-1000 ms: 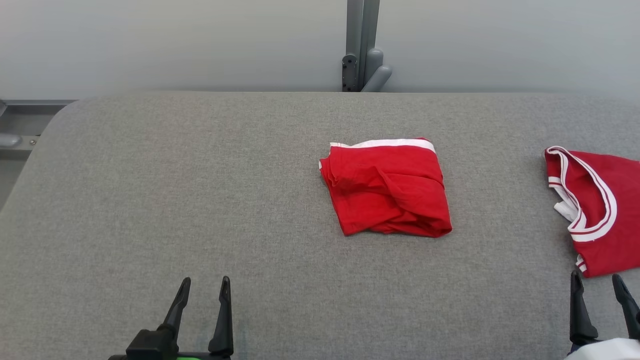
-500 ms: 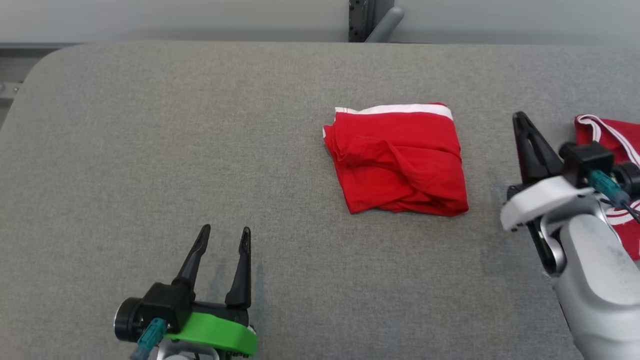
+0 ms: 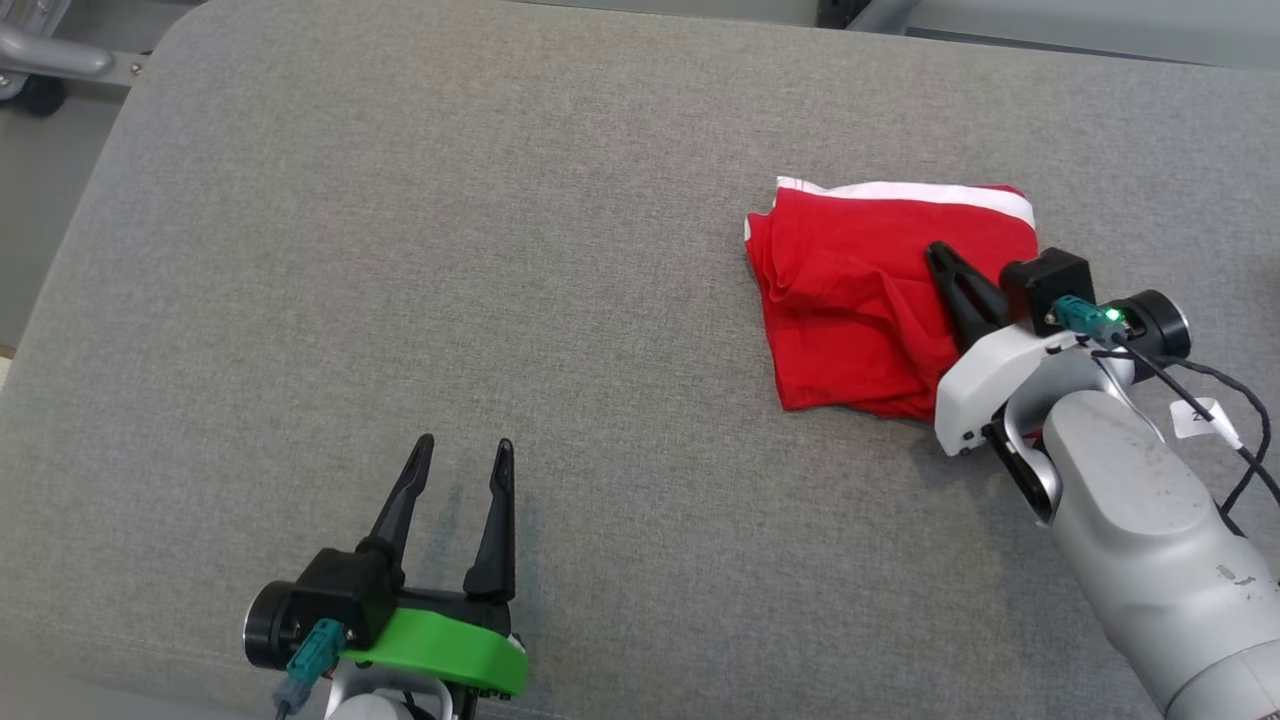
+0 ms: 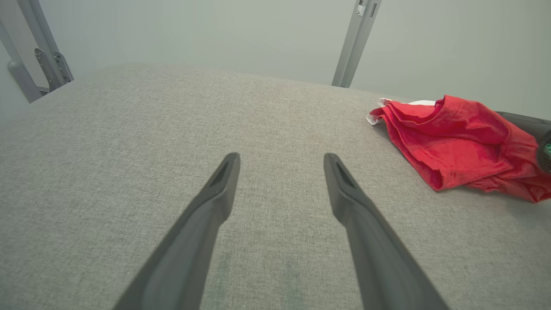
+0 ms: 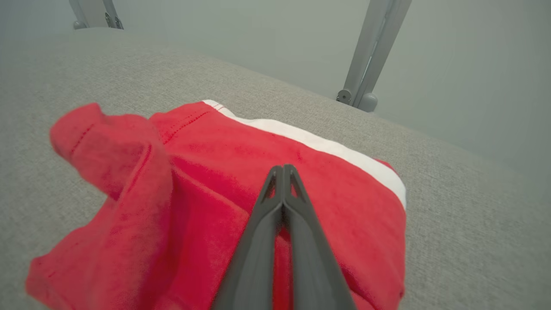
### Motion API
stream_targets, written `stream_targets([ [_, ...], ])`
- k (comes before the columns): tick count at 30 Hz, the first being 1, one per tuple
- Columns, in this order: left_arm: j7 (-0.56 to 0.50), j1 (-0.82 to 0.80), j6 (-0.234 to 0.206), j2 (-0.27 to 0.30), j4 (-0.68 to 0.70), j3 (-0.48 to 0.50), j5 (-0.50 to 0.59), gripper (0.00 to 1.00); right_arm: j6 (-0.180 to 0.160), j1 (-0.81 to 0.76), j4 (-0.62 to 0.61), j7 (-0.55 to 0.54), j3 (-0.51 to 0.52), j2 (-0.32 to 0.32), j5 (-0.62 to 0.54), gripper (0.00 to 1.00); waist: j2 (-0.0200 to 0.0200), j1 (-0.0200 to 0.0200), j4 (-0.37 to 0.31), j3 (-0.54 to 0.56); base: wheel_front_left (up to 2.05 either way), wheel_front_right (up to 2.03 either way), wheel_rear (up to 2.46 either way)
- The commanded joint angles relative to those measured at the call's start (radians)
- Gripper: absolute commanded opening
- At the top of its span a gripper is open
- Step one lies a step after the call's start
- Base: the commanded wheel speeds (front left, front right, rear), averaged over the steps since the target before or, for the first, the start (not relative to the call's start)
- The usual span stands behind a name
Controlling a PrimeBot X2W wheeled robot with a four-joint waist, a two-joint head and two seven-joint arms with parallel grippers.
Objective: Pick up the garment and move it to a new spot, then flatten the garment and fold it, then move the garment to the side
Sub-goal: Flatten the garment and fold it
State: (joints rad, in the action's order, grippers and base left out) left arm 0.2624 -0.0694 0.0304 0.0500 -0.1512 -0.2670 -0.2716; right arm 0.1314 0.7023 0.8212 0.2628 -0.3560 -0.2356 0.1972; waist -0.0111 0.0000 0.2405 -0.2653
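A red garment with a white band along its far edge lies loosely folded on the grey padded table, right of centre. My right gripper is shut, its two fingers pressed together and lying low over the garment's right half, pointing toward the far edge. In the right wrist view the joined fingertips sit over the red cloth, with no fabric seen between them. My left gripper is open above bare table at the near left, well apart from the garment. Its fingers are spread with nothing between them.
The table's rounded left edge drops off to a metal frame at the far left. A grey upright post stands behind the far edge. Loose black cable with a white tag hangs by my right wrist.
The head camera has tilted down and turned. My right arm has swung in from the lower right over the garment, and its gripper has shut. The left gripper has risen further into view, still open.
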Motion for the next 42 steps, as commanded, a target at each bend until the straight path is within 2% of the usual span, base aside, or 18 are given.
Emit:
stream_targets([
  [1,0.003,-0.001,-0.006,0.002,0.001,-0.004,-0.012,1.00,-0.002,0.003,0.010,0.002,-0.020,0.000,0.014,0.00,0.0111,0.0000,0.013,-0.001,0.00,0.00,0.00],
  [12,0.003,0.017,-0.020,0.002,0.005,0.007,-0.013,1.00,-0.002,-0.086,-0.031,0.002,-0.223,-0.005,0.102,0.00,0.0111,0.0000,0.007,0.022,0.00,0.00,0.00],
  [18,0.003,0.020,-0.020,0.002,0.006,0.012,-0.014,1.00,-0.002,-0.108,-0.047,0.002,-0.294,0.005,0.145,0.00,0.0111,0.0000,0.000,0.031,0.00,0.00,0.00],
  [27,0.003,0.053,-0.028,0.002,0.002,0.027,-0.010,1.00,-0.002,-0.153,-0.078,0.002,-0.342,0.023,0.192,0.00,0.0111,0.0000,-0.026,0.077,0.00,0.00,0.00],
  [31,0.003,0.081,-0.032,0.002,0.007,0.046,-0.005,1.00,-0.002,-0.199,-0.196,0.002,-0.237,0.012,0.178,0.00,0.0111,0.0000,-0.045,0.119,0.00,0.00,0.00],
  [32,0.003,0.091,-0.033,0.002,0.009,0.054,-0.003,1.00,-0.002,-0.223,-0.236,0.002,-0.193,0.009,0.164,0.07,0.0111,0.0000,-0.051,0.132,0.00,0.00,0.00],
  [34,0.003,0.110,-0.037,0.002,0.014,0.069,-0.001,1.00,-0.002,-0.287,-0.327,0.002,-0.097,0.011,0.127,0.75,0.0111,0.0000,-0.063,0.157,0.00,0.00,0.00],
  [35,0.003,0.129,-0.034,0.002,0.016,0.086,0.005,1.00,-0.002,-0.358,-0.417,0.002,0.000,0.014,0.087,1.00,0.0111,0.0000,-0.073,0.180,0.00,0.00,0.00],
  [42,0.003,0.180,-0.024,0.002,0.027,0.137,0.025,1.00,-0.002,-0.609,-0.652,0.002,0.303,0.050,-0.023,1.00,0.0111,0.0000,-0.112,0.238,0.00,0.00,0.00],
])
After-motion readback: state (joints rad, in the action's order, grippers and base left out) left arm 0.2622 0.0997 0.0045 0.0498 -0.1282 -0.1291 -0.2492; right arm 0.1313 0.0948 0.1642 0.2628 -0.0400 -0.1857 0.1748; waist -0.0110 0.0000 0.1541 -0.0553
